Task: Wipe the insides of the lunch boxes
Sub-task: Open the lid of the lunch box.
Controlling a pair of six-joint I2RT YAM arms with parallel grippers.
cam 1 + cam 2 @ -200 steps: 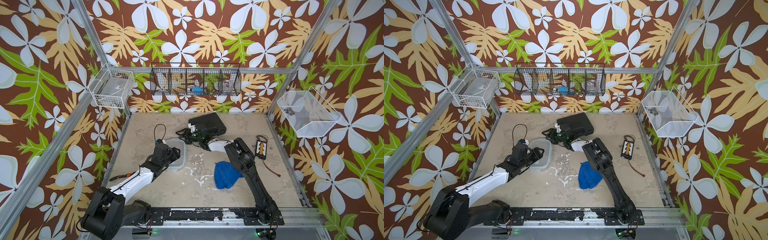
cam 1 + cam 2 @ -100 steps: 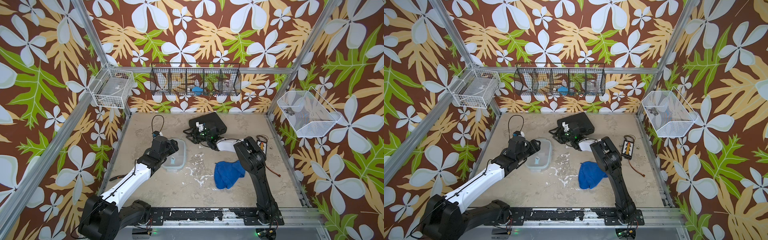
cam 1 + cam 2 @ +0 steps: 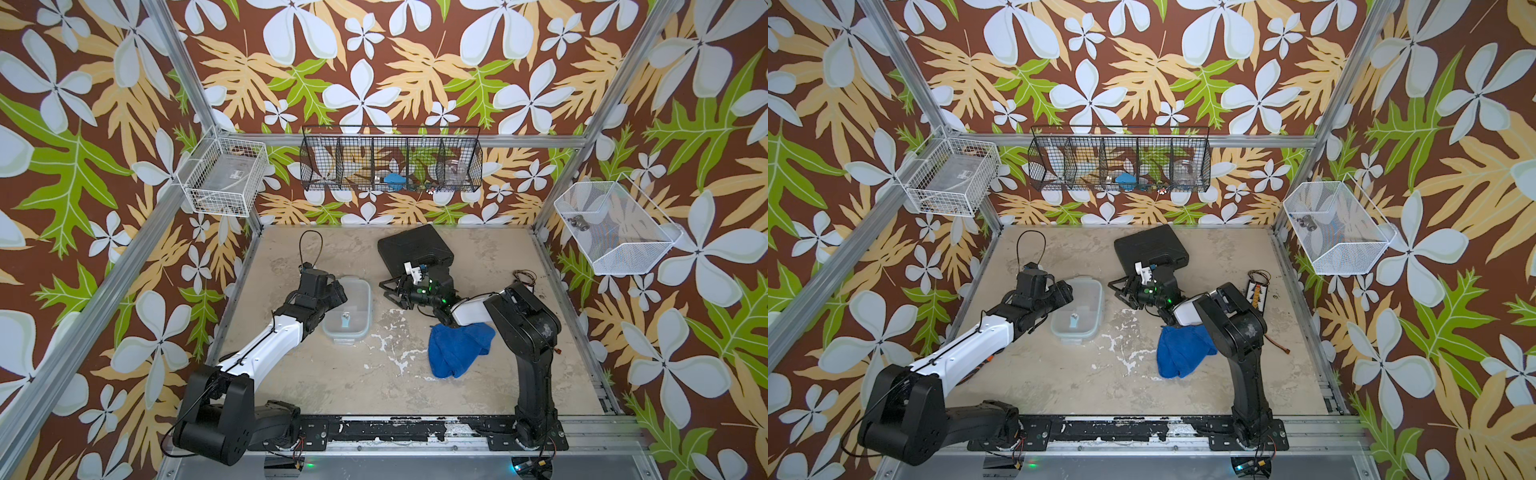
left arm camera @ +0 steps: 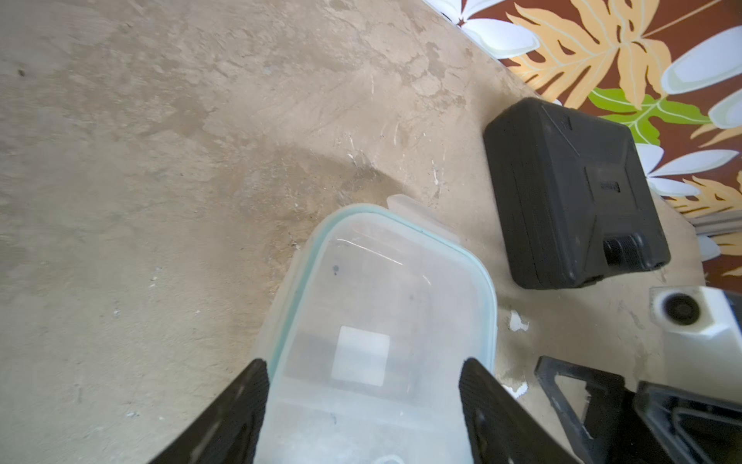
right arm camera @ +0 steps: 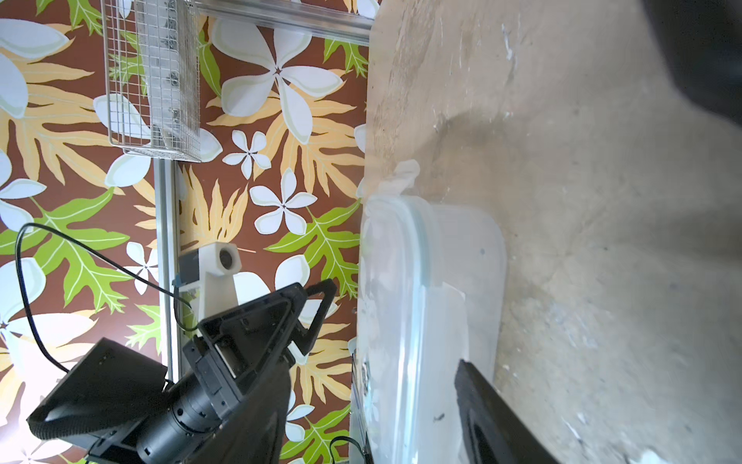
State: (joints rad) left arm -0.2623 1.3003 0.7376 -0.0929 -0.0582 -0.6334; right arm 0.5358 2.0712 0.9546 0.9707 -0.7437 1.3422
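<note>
Since the left tool point(image 3: 340, 291) drew back, the lunch box point(image 3: 353, 309) shows more

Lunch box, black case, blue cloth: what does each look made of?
Lunch box: clear, slightly frosted plastic, apparently; the table shows through it, and it has a pale teal rim. Black case: likely hard moulded plastic, matte, with raised panels. Blue cloth: soft fabric, probably microfibre or terry; it lies crumpled in folds.

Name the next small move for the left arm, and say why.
Probably lower the left gripper and clamp the lunch box to steady it: its open jaws straddle one end, the lid is on, the right gripper stands open beside it, the blue cloth lies unheld.
</note>
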